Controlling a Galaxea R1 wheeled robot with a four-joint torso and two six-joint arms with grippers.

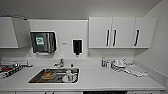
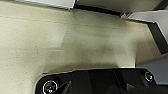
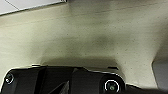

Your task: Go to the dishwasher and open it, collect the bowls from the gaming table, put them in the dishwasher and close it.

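I face a kitchenette counter (image 1: 100,77) with a steel sink (image 1: 54,75) set into it. The bowls and the gaming table are out of view. A dark strip (image 1: 105,92) runs under the counter's front edge; I cannot tell whether it belongs to the dishwasher. The left wrist view looks down on pale speckled floor (image 2: 62,42) past my arm's dark plate (image 2: 100,80). The right wrist view shows the same floor (image 3: 95,32) beyond its own dark plate (image 3: 62,80).
White wall cabinets with black handles (image 1: 122,32) hang at the upper right. A paper towel dispenser (image 1: 43,42) and a black soap dispenser (image 1: 77,46) are on the wall. Dishes lie in the sink, a drying rack (image 1: 10,70) stands at the left, and bottles and crockery (image 1: 117,64) at the right.
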